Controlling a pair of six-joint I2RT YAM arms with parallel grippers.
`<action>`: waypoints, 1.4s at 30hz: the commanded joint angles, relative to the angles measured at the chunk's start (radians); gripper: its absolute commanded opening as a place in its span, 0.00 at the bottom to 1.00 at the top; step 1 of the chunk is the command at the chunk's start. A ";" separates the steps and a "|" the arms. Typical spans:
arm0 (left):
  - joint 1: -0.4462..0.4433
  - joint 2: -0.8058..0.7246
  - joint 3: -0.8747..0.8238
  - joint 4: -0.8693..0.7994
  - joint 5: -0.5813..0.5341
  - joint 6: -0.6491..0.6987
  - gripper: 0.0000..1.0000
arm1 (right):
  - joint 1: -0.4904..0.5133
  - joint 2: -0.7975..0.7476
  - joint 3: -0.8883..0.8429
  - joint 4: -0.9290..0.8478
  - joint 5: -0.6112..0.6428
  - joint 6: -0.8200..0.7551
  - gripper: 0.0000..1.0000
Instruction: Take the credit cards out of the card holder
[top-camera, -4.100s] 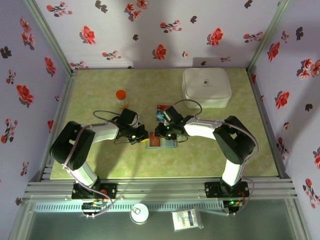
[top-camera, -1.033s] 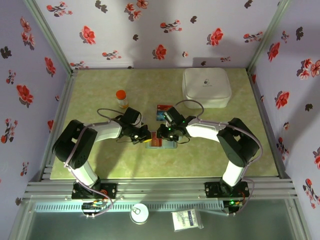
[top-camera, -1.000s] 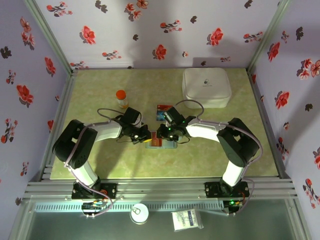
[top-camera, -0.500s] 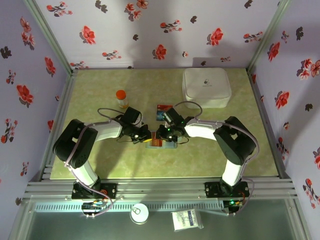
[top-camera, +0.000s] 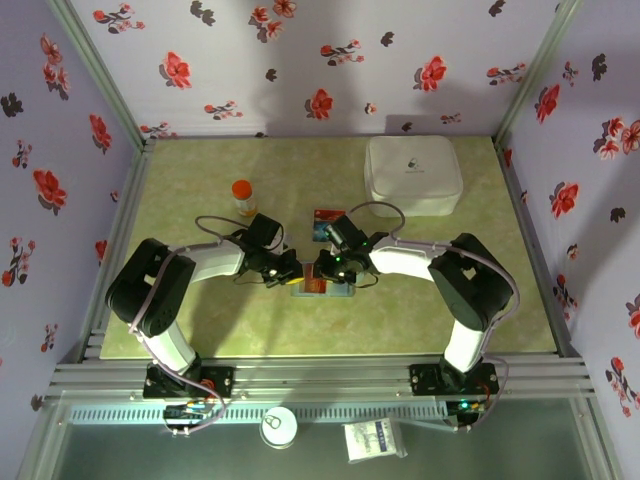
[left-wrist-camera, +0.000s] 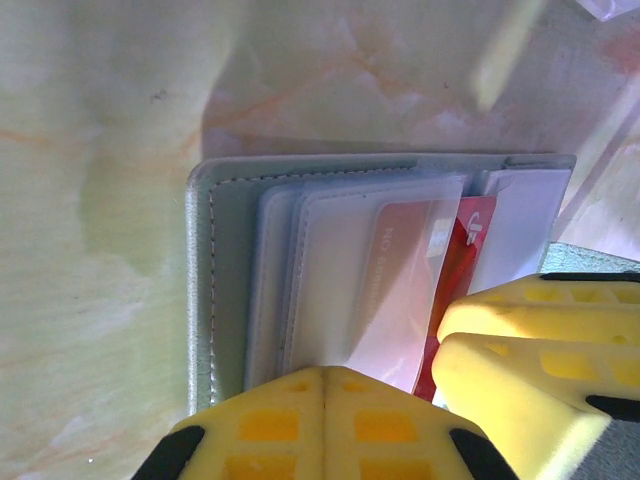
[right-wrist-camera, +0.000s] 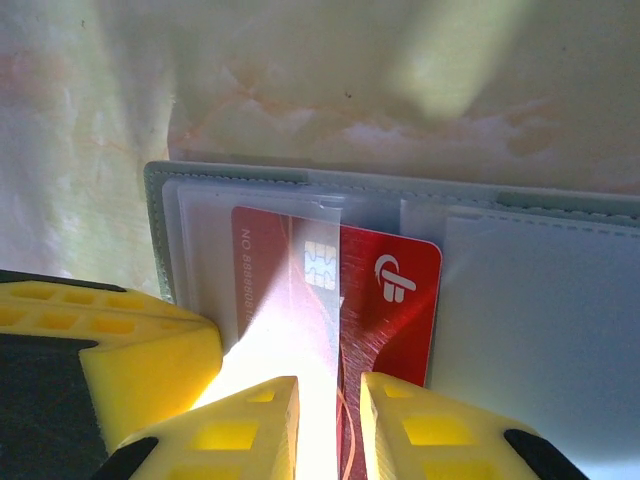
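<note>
The card holder lies open and flat on the table, just below the centre of the top view, with both arms bent in over it. Seen from the left wrist, the left gripper has its yellow fingers pressed together with nothing between them, the tips bearing down on the clear sleeves of the holder's left panel. That looks like a hold-down, not a grasp.

The red card is the one in hand. In the right wrist view it sits in the middle of the frame, its left half under the clear sleeve and its right half bare over the fold — roughly halfway out of its pocket. The right gripper comes in from the bottom edge with a narrow gap between its fingers, tips over the card's middle. Whether they pinch the card or only rest on it, I cannot tell.

Above the right gripper in the top view a small loose card, red and blue-teal, lies on the bare table — likely one card already out, though it is too small to be sure. So the task seems past its midpoint: the red card has to slide fully clear of the sleeve and be set down.
</note>
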 joint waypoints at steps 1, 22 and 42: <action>-0.006 -0.010 0.016 -0.065 -0.030 0.028 0.00 | 0.006 -0.024 -0.002 -0.008 0.024 -0.024 0.23; -0.026 -0.029 0.047 -0.064 -0.014 0.016 0.00 | 0.001 -0.083 -0.018 0.010 0.029 -0.033 0.23; -0.027 0.011 0.036 -0.094 -0.062 0.040 0.00 | -0.029 -0.033 -0.053 0.006 0.008 0.005 0.27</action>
